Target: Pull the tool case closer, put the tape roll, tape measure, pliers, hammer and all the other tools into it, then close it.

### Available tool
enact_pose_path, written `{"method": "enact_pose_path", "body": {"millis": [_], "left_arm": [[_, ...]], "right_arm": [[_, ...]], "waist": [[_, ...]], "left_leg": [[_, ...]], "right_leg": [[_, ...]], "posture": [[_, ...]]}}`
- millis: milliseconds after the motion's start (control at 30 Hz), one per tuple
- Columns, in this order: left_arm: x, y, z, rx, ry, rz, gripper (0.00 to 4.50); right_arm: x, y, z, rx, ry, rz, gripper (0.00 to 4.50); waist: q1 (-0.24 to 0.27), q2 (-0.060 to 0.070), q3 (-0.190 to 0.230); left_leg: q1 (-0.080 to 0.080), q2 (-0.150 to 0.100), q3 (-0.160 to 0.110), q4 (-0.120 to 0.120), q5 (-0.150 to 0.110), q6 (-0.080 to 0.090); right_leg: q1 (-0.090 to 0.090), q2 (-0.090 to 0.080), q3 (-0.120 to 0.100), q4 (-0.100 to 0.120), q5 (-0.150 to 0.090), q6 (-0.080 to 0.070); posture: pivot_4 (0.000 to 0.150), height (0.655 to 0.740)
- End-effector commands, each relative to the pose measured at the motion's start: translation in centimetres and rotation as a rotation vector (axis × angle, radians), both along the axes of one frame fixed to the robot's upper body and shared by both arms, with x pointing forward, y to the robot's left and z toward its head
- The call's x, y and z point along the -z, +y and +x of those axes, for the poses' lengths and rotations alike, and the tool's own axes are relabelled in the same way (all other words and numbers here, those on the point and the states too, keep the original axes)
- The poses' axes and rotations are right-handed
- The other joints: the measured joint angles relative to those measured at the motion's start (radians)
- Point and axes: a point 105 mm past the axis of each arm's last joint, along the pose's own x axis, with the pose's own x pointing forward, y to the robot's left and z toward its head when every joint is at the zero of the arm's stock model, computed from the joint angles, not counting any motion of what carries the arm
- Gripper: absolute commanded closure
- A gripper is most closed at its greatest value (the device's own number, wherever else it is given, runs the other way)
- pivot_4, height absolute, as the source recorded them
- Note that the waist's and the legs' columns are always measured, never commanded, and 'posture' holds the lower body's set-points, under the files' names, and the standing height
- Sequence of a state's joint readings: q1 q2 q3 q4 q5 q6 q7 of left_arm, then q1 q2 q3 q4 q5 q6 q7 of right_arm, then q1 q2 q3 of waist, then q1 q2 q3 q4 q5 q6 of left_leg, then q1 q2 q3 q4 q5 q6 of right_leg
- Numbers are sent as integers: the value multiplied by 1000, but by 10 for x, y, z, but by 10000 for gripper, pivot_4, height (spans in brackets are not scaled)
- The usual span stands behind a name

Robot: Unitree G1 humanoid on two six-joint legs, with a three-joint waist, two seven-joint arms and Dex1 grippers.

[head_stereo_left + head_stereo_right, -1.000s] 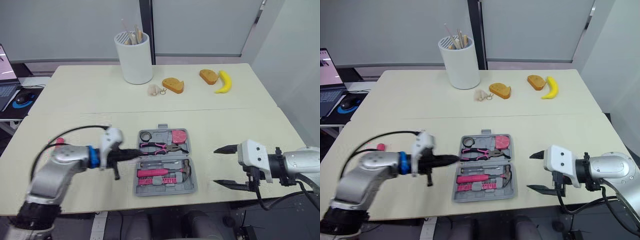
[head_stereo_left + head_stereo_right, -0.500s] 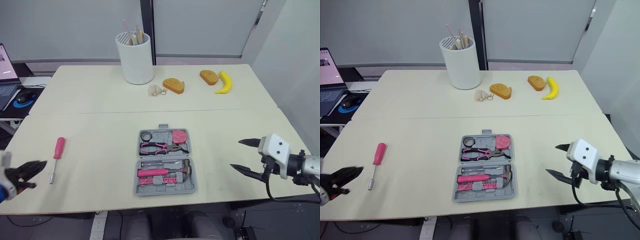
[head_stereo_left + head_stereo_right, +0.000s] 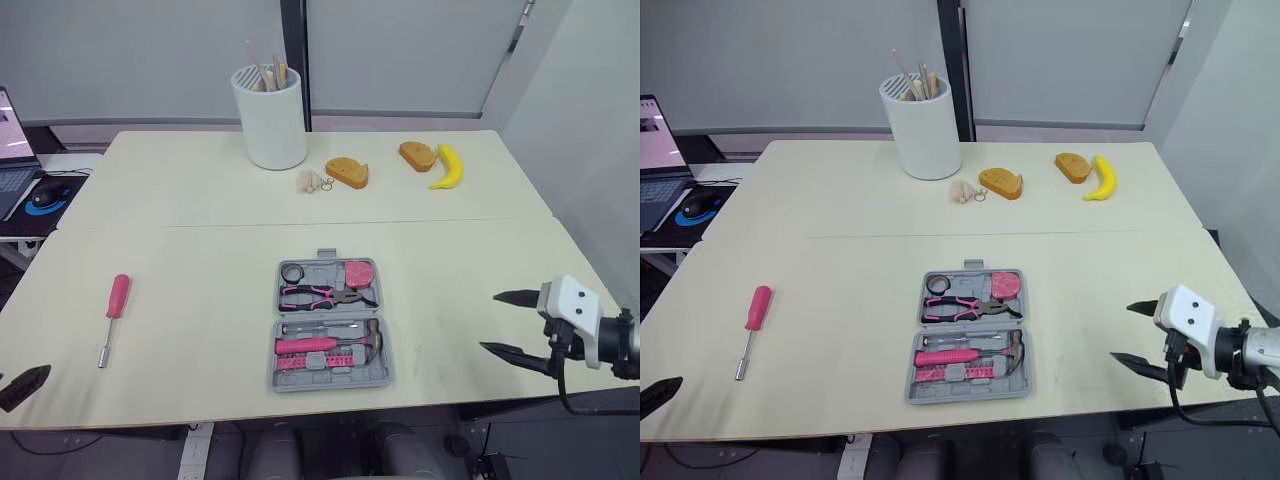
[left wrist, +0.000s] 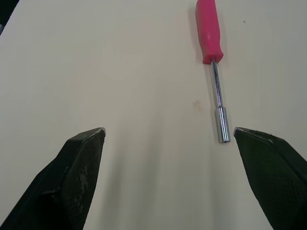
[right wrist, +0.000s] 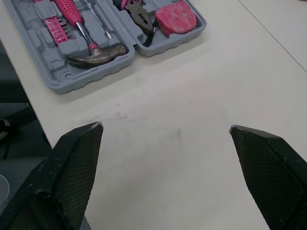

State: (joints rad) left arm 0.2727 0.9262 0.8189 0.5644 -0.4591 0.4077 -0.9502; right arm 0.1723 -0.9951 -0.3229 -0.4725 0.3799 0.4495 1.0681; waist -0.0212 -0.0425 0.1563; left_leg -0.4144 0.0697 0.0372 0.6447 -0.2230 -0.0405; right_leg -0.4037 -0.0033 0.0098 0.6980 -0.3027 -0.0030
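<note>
Tool case [image 3: 330,381] lies open and flat on the bench [image 3: 200,200], near the front edge at about mid-width. Its hinged halves lie side by side, one farther from the robot and one nearer. The far half holds the tape roll [image 3: 291,272], the pliers [image 3: 325,294] and the pink tape measure [image 3: 358,272]. The near half holds the hammer [image 3: 372,338], a thin silver screwdriver [image 3: 305,345] and a row of pink bits [image 3: 315,361]. One pink-handled nut driver [image 3: 113,318] lies on the bench well to the left of the tool case, with its metal socket end pointing toward the front edge. The left end effector [image 4: 169,130] sits at the front left corner of the bench, fingers spread wide and holding nothing. The socket end of the nut driver lies near one fingertip without touching it. The right end effector [image 3: 489,322] hangs over the front right part of the bench, to the right of the tool case and apart from it, fingers spread and empty. At the far side stand a white cylindrical holder [image 3: 269,115] with sticks, two bread slices [image 3: 347,170], a banana [image 3: 447,165] and a small pale object [image 3: 312,180], possibly a keyring charm.
</note>
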Motion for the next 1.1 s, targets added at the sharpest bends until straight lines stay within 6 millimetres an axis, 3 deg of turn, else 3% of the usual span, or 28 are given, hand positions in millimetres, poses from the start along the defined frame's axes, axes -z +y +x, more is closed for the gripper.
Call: {"method": "enact_pose_path", "body": {"millis": [33, 200, 300, 400, 767, 867, 1100], "left_arm": [[-12, 2, 4, -9, -42, 26, 247], [-12, -21, 39, 3, -96, 0, 247], [-11, -30, 56, -4, -113, -7, 247], [1, -37, 86, -49, -74, 53, 247], [28, -43, 133, -127, -19, 48, 247], [33, -50, 142, -106, -7, 32, 5808], [44, -58, 147, -89, 39, 35, 27377]], "right_arm": [[-15, 17, 1, -76, -40, 7, 0], [-42, 62, 4, -234, -73, 86, 0], [-53, 79, 6, -290, -92, 112, 0], [-66, 101, 9, -369, -122, 147, 0], [-62, 108, 10, -394, -115, 141, 0], [-61, 107, 10, -392, -116, 134, 0], [-55, 103, 7, -385, -113, 115, 0]], "waist": [[-1, 0, 0], [-3, 1, 0], [2, -1, -1], [3, -3, -2], [4, -4, -2], [4, -4, -2], [4, -4, -2]], "left_leg": [[0, 0, 0, 0, 0, 0], [0, 0, 0, 0, 0, 0], [0, 0, -1, 0, 0, 0], [-1, -1, 0, 0, 0, 0], [-1, -4, -1, 0, 0, 0], [-2, -4, 0, 0, 0, 0], [-1, -4, -1, 1, 0, 0]], "right_leg": [[0, 0, 0, 0, 0, 0], [0, 0, 0, 0, 0, 0], [0, 0, 0, 0, 0, 0], [0, 0, 0, 0, 1, 0], [0, -1, 0, 1, 1, 0], [-1, -1, 0, 1, 1, 0], [0, -1, 0, 2, 1, 0]], "posture": [[1500, 7337], [1500, 7337], [1500, 7337], [1500, 7337], [1500, 7337], [1500, 7337], [1500, 7337]]}}
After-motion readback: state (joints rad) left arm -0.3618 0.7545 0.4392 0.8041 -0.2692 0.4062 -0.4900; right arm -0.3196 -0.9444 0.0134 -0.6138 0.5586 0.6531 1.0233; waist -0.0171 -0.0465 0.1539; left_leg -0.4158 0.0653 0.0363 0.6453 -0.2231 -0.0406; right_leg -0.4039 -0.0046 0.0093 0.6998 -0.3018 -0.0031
